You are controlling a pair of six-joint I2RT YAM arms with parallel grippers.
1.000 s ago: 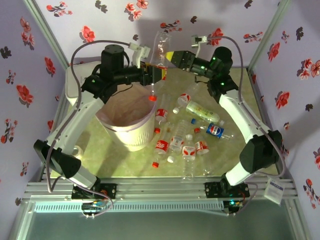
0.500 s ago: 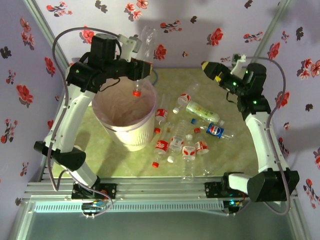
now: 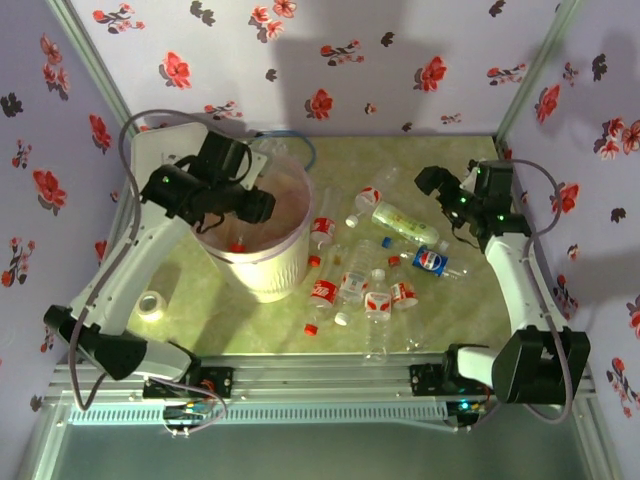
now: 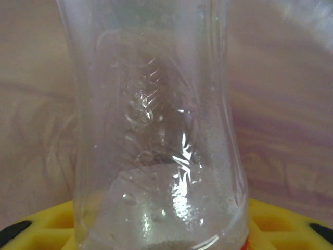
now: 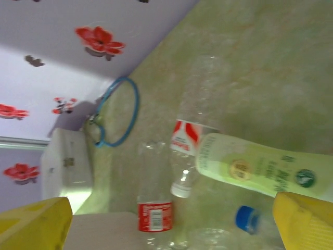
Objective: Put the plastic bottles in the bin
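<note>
the left tool (image 3: 258, 207) was clamped on a clear bottle (image 4: 156, 130), hung inside the bin (image 3: 265, 275). the right tool (image 3: 428, 182) stood apart over the loose bottles (image 3: 372, 290) on the worktop (image 3: 440, 320). a late release while lifting could carry the bottle back out over the rim.

The cream-white bin (image 3: 268, 272), a pink liner over its rim, stood upright near the left edge of the table. One clear bottle (image 4: 156, 130) was inside its mouth. The other plastic bottles (image 3: 352, 280), with red, green or blue labels, lay scattered just right of it, mid-table.
</note>
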